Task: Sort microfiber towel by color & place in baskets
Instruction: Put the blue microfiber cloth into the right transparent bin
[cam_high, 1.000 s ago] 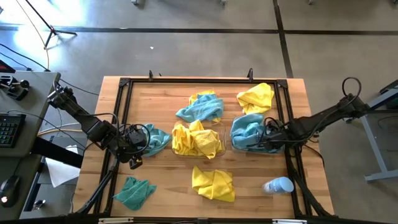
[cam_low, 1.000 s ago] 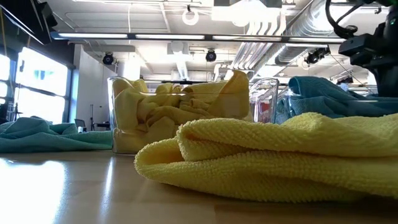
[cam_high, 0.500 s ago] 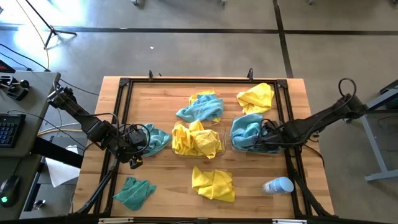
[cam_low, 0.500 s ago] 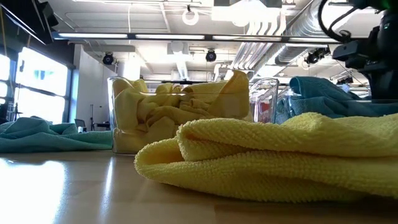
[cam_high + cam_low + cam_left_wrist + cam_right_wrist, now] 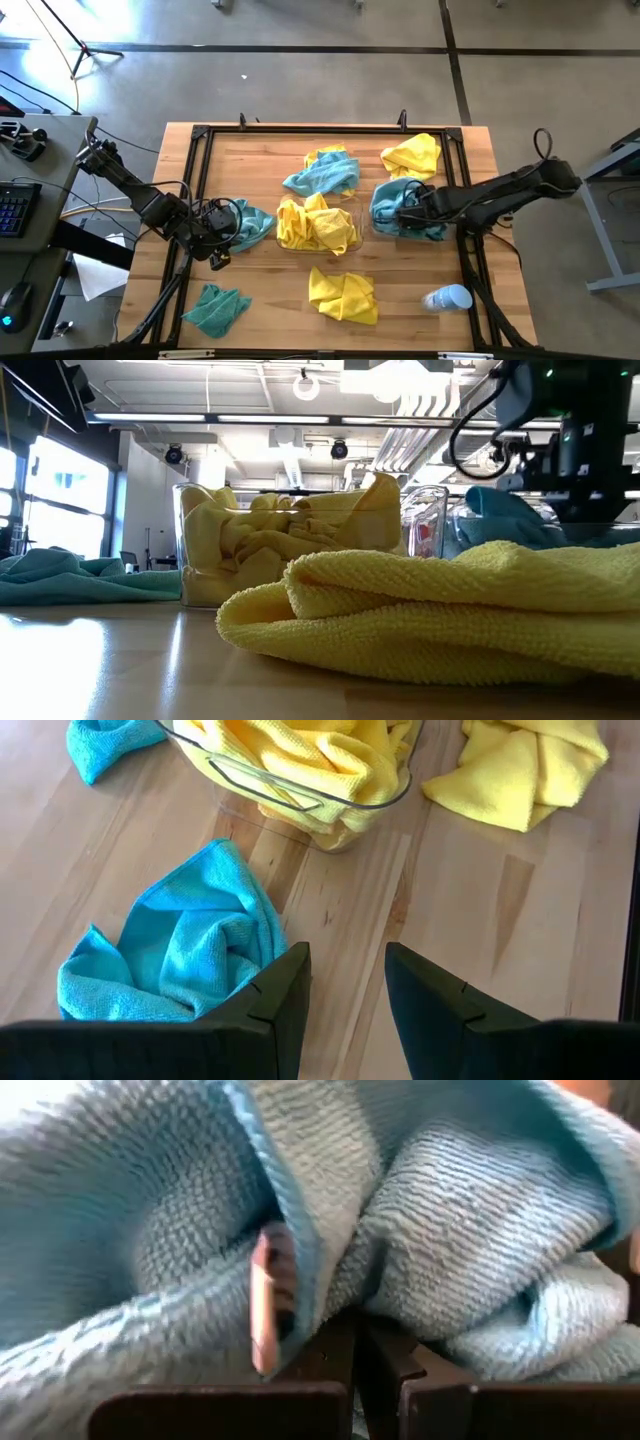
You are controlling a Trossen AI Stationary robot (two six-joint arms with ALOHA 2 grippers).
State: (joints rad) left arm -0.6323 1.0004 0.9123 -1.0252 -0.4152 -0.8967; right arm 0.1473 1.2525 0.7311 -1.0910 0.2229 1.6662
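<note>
Yellow towels fill the middle clear basket. Teal towels lie heaped in the right basket, and my right gripper is shut, its tips down among them. My left gripper stands open above the bare wood, close beside a loose teal towel at the table's left. Loose on the table lie a yellow towel near the front, a teal one at the front left, a yellow one at the far right and a teal one at the far middle. My right gripper comes from above, pointing steeply down, and its shut fingertips are pushed into the folds of the heaped teal towels in the right basket. Cloth stands close around the tips. No cloth shows between the fingers.
A white and light-blue bottle lies near the front right corner. A black metal frame runs around the wooden table top. Bare wood shows between the loose teal towel and the yellow basket.
My right gripper has moved toward the table's left and sunk, tipping more steeply down, from the right basket's right side onto the heap of teal towels. It stays shut. The towels on the table have kept their places.
</note>
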